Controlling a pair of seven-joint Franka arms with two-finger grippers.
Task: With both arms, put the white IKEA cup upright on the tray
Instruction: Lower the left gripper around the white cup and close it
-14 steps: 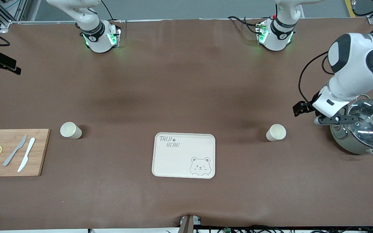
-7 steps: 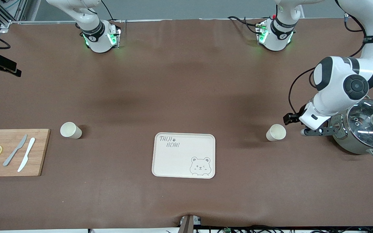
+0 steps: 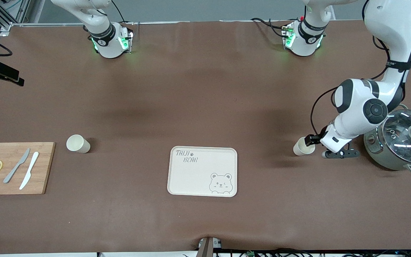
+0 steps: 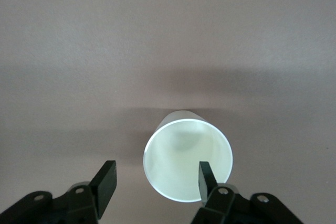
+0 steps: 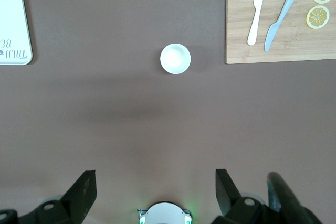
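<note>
The cream tray with a bear drawing lies mid-table, nearer to the front camera. One white cup stands upright toward the left arm's end. My left gripper is open just over it. In the left wrist view I look down into the cup between my open left gripper; one finger is over its mouth, the other outside its rim. A second white cup stands upright toward the right arm's end and shows in the right wrist view. My right gripper is open and empty, high over the table near its base.
A steel pot with a glass lid stands close beside the left arm at the table's end. A wooden cutting board with two knives and lemon slices lies at the right arm's end. My black right gripper juts in above it.
My left arm has swung from over the pot toward the cup and come down, so its open gripper now sits at the cup's rim. The right arm has not moved.
</note>
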